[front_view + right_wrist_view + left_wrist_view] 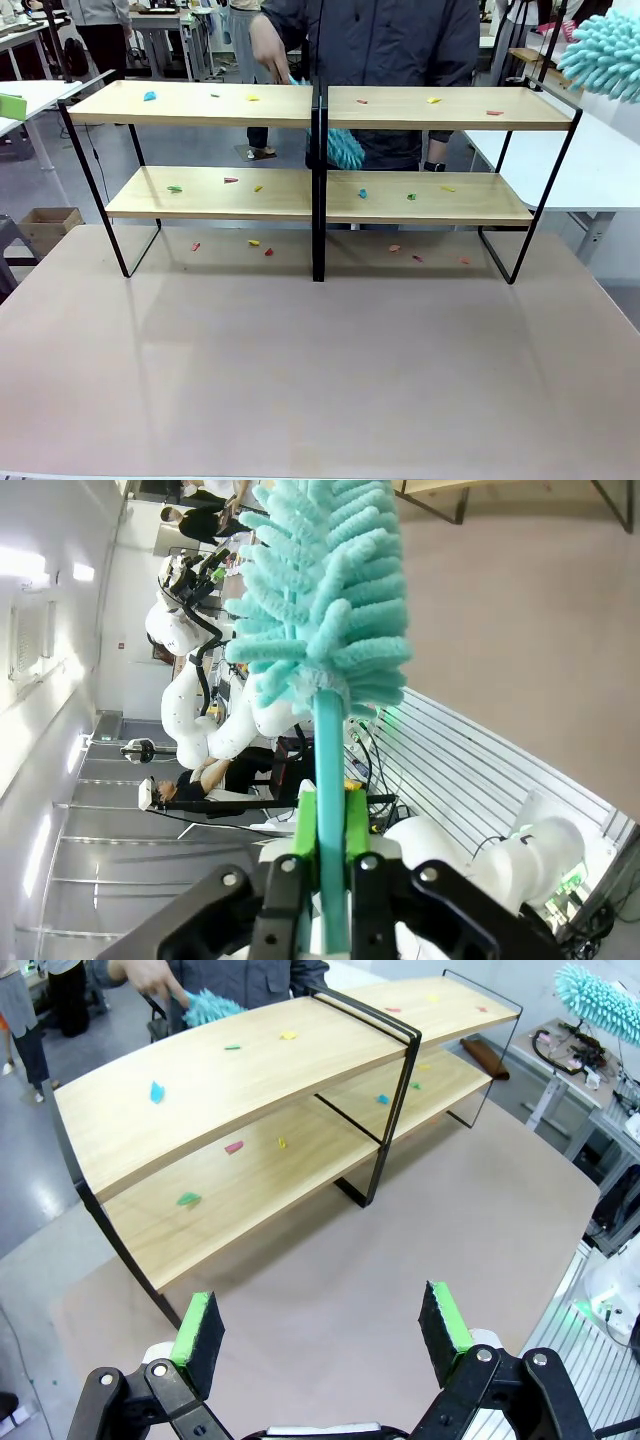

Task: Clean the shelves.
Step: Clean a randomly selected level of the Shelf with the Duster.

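The shelves (210, 105) (240, 1080), a two-tier wooden rack in a black frame, stand across the far half of the beige table, strewn with small coloured scraps on both tiers and beneath. A person behind the shelves holds a teal duster (343, 146) (210, 1005) near the centre post. My right gripper (325, 825) is shut on the handle of a second teal fluffy duster (320, 590), whose head shows at the upper right (605, 55) (598, 1000). My left gripper (318, 1328) hovers open above the table, in front of the shelves' left end.
The beige tabletop (320, 370) in front of the shelves is bare. White tables stand at the left (30, 95) and right (600, 170). A cardboard box (45, 225) sits on the floor at the left.
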`<state>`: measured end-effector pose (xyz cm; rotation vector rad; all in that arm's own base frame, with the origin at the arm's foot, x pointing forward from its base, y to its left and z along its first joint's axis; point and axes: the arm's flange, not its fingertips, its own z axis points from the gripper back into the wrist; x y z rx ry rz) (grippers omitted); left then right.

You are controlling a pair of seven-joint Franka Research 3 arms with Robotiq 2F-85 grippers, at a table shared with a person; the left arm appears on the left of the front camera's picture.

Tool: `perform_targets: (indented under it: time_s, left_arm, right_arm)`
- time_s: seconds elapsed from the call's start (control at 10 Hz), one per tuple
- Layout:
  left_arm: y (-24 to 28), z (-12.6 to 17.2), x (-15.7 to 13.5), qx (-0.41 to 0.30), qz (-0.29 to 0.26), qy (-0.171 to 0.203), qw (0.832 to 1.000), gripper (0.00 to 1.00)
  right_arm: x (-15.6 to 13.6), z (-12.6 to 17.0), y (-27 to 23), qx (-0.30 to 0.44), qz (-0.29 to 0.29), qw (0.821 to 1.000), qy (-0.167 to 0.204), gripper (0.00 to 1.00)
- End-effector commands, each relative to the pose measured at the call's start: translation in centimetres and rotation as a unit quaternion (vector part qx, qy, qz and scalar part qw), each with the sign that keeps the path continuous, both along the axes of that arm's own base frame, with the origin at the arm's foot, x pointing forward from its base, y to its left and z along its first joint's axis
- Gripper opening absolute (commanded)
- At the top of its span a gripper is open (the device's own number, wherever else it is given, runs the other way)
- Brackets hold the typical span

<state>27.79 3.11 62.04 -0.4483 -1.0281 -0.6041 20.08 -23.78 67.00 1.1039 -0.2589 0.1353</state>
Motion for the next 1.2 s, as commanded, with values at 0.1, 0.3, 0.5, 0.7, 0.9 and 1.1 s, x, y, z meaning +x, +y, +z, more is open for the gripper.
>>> perform_targets:
  time_s: [0.1,0.3,0.5,0.7,0.9,1.1]
  left_arm:
    - [0.0,-0.1,0.2,-0.004,-0.004,0.000,1.000,1.00]
    - [0.0,-0.1,0.2,-0.004,-0.004,0.000,1.000,1.00]
    - [0.0,-0.1,0.2,-0.004,-0.004,0.000,1.000,1.00]
    - [0.0,-0.1,0.2,-0.004,-0.004,0.000,1.000,1.00]
    - [0.0,-0.1,0.2,-0.004,-0.004,0.000,1.000,1.00]
    - [0.0,-0.1,0.2,-0.004,-0.004,0.000,1.000,1.00]
  right_arm:
    - [-5.4,-0.9,5.4,-0.092,0.046,0.994,-0.041,0.13]
    - [-7.0,-3.8,11.7,-0.113,0.121,0.986,-0.032,0.13]
    - [-7.4,-6.3,19.6,-0.128,0.172,0.976,-0.043,0.13]
    - [-9.1,-8.3,24.0,-0.173,0.227,0.958,-0.016,0.13]
    - [-7.7,-7.3,20.1,-0.146,0.189,0.971,-0.021,0.13]
    - [-7.8,-9.5,26.2,-0.201,0.217,0.955,-0.027,0.13]
